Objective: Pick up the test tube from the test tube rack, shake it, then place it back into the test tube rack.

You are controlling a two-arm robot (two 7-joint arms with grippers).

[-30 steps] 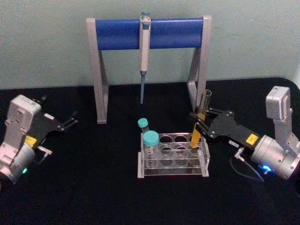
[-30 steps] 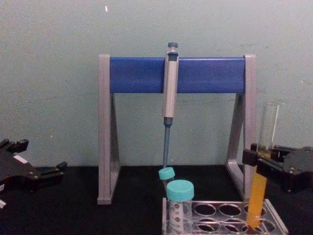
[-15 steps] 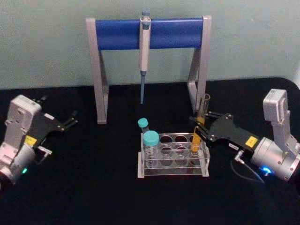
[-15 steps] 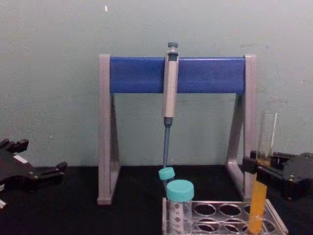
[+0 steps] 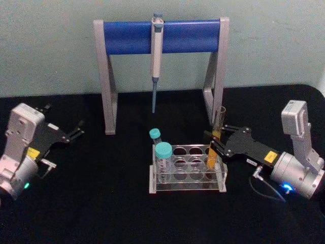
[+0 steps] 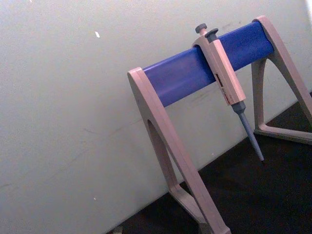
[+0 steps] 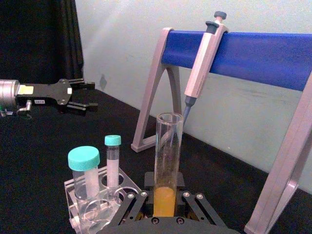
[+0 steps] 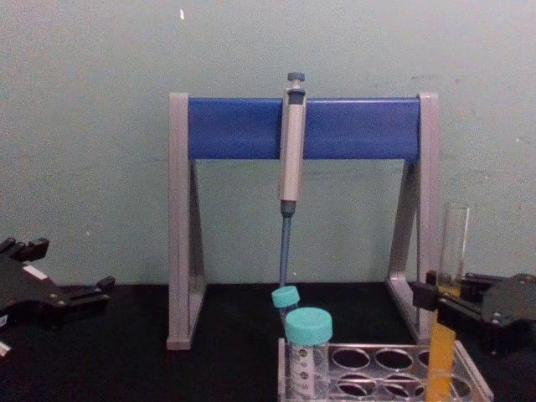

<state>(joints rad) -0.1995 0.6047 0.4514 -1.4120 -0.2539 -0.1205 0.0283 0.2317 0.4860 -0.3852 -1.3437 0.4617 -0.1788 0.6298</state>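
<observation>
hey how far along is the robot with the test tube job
Looks like the last stage. The right gripper is shut on the test tube, whose lower end has come down over the last second into a right-end hole of the rack. Left to do: let go and pull away. The left gripper sits parked at the left.

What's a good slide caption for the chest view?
Right gripper holds the test tube upright in the test tube rack, beside two teal-capped tubes; left gripper idle at left.

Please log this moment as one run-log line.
right claw: shut on test tube | tube: lowered into test tube rack | left claw: parked, open
</observation>
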